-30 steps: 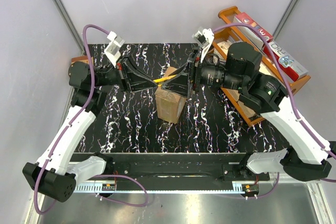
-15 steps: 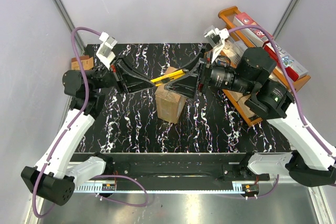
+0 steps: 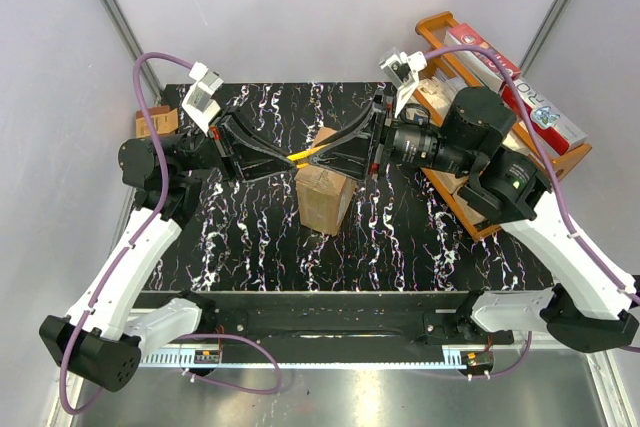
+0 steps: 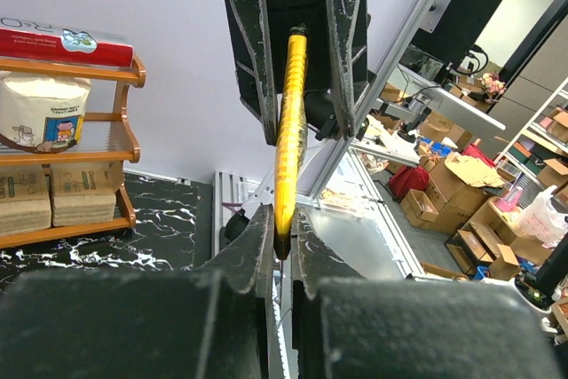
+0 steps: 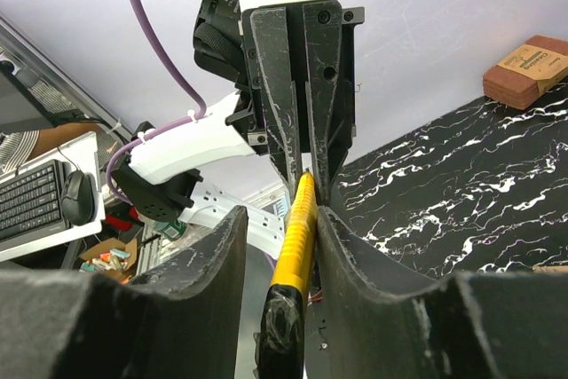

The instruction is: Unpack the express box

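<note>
Yellow slender tool (image 4: pixel 288 130) pinched between black left jaws.

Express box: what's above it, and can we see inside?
Above the box, a yellow cutter spans both claws: the left claw pinches it, the right claw surrounds it. The box's top and contents are hidden beneath them.

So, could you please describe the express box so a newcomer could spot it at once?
Start with the black marbled table. At its middle, below the yellow tool held in mid-air, stands the express box. It is the tall, light brown carton with a raised flap, larger and paler than the small dark box at the far left edge.
</note>
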`<action>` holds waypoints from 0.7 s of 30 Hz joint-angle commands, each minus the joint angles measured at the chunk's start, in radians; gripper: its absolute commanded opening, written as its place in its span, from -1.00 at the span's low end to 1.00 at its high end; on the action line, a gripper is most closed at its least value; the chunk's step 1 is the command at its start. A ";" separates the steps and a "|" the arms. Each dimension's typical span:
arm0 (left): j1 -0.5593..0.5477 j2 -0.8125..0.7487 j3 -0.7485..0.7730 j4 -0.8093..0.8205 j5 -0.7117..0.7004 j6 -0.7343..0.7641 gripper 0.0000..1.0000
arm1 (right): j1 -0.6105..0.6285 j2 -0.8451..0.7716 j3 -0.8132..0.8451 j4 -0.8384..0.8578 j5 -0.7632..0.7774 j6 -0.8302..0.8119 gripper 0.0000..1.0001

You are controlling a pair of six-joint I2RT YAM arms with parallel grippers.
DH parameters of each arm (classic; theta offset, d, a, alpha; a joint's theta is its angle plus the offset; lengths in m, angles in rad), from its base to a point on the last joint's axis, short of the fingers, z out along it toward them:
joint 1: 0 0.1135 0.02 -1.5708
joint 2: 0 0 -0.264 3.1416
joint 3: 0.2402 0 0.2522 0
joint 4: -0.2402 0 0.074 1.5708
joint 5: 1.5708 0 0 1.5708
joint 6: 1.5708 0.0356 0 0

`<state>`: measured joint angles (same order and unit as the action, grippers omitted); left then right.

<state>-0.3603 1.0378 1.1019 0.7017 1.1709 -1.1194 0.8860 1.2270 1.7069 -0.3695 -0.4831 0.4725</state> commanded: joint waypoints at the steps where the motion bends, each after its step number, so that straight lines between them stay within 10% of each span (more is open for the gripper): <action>1: 0.001 0.010 0.009 0.012 -0.040 0.006 -1.00 | 0.010 0.009 0.036 0.027 -0.060 0.023 -0.20; 13: 0.001 0.022 0.030 -0.064 -0.022 0.029 -1.00 | 0.010 0.042 0.071 -0.045 -0.066 -0.005 -0.42; 17: 0.001 0.030 0.039 -0.071 -0.017 0.027 -0.97 | 0.010 0.046 0.074 -0.062 -0.071 -0.015 -0.84; 19: 0.003 0.033 0.041 -0.071 -0.016 0.032 -0.68 | 0.010 0.046 0.073 -0.069 -0.066 -0.023 -1.00; 21: 0.009 0.033 0.039 -0.077 -0.019 0.035 0.05 | 0.010 0.043 0.066 -0.075 -0.048 -0.034 -1.00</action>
<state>-0.3599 1.0458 1.1065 0.6392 1.1927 -1.1156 0.8757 1.2644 1.7420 -0.4477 -0.4625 0.4332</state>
